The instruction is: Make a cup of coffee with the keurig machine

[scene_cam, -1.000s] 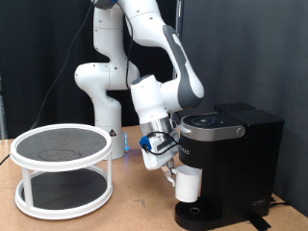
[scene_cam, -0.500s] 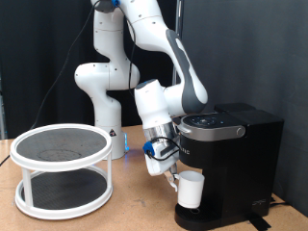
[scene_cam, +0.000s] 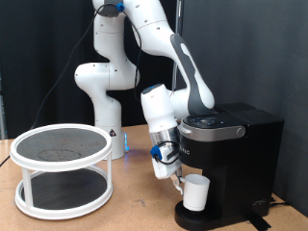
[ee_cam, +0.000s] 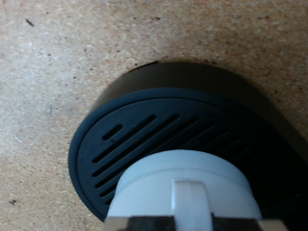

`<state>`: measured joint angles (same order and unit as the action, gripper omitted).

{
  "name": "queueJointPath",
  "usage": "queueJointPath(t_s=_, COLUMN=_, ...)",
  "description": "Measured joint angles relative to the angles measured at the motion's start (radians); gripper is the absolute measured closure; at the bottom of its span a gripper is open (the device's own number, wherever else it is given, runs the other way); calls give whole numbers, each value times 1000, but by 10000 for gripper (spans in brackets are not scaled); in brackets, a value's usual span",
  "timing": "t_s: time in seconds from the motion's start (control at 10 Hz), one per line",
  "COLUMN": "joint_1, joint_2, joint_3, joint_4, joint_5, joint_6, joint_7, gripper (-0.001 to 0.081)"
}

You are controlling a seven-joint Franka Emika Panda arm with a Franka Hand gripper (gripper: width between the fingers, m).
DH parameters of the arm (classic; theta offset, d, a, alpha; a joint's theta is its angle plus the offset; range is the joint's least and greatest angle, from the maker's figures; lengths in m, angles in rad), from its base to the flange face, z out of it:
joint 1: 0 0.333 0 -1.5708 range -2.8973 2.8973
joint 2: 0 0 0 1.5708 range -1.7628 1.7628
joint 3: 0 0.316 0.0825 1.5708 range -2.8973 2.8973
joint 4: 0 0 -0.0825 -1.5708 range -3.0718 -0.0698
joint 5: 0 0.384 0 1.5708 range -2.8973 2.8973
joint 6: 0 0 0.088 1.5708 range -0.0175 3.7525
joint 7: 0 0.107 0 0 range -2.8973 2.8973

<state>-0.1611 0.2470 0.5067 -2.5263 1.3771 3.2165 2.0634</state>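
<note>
The black keurig machine point(scene_cam: 231, 154) stands at the exterior view's right with its lid down. The white cup point(scene_cam: 197, 192) sits low over the machine's round drip tray point(scene_cam: 192, 218), under the brew head. My gripper point(scene_cam: 179, 177) is at the cup's left side and is shut on the cup's handle. In the wrist view the cup point(ee_cam: 183, 188) is seen from above with its handle point(ee_cam: 190, 200) running towards my fingers, and the slotted black drip tray point(ee_cam: 135, 135) lies beneath it. I cannot tell whether the cup touches the tray.
A white two-tier round rack point(scene_cam: 63, 168) with dark mesh shelves stands at the exterior view's left on the cork-textured tabletop point(scene_cam: 135, 207). The robot's white base point(scene_cam: 101, 96) is behind, against a black curtain.
My gripper has carried the cup down and to the exterior view's right, still under the brew head over the drip tray.
</note>
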Motion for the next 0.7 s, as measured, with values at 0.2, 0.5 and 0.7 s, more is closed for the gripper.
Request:
queueJointPath(t_s=0.2, joint_1=-5, joint_2=2, joint_3=14, joint_4=1, joint_5=28, joint_6=5, joint_7=-24, gripper=803)
queueJointPath(t_s=0.5, joint_1=-3, joint_2=2, joint_3=5, joint_4=0, joint_5=-1, joint_6=1, joint_7=4, gripper=532)
queueJointPath(t_s=0.7, joint_1=-7, joint_2=1, joint_3=3, joint_4=-3, joint_5=-16, joint_6=2, joint_7=9, gripper=329)
